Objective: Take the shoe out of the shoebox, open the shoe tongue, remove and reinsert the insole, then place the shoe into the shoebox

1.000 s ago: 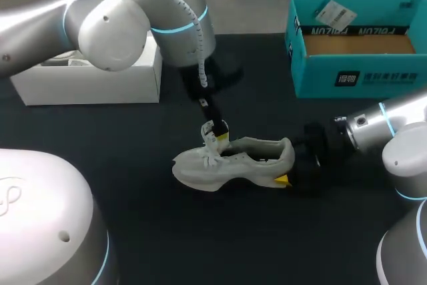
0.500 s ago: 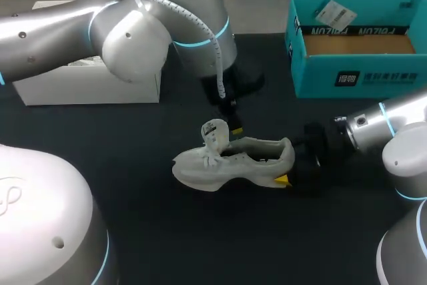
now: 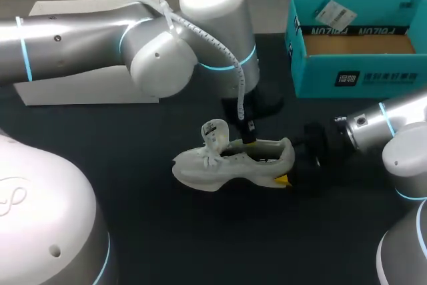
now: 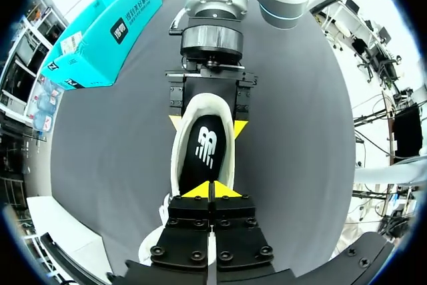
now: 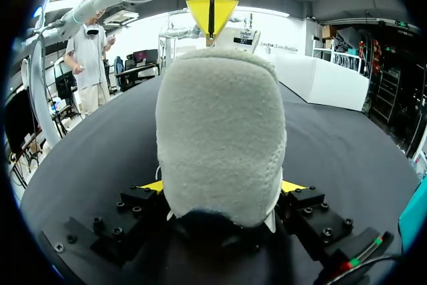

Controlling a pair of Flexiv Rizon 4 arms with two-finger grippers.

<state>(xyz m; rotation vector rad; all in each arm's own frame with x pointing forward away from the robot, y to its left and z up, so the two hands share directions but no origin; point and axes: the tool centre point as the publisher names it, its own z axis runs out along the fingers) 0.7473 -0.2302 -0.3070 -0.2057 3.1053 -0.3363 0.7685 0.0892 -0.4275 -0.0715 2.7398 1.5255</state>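
Two grippers at one shoe (image 3: 230, 161) on the table (image 3: 173, 231): right gripper (image 5: 220, 188) fingers pinch its heel between them; left gripper (image 4: 212, 190) fingers pressed together, tips over the insole (image 4: 205, 151)

Work surface: one table (image 3: 220, 231) with a flat, matte black top, which reads dark grey in both wrist views. The covering lies smooth across the visible area. Lighting is diffuse and even, with soft-edged shadows and a faint pale sheen in the right wrist view. A white box (image 3: 87, 90) stands at the far left.
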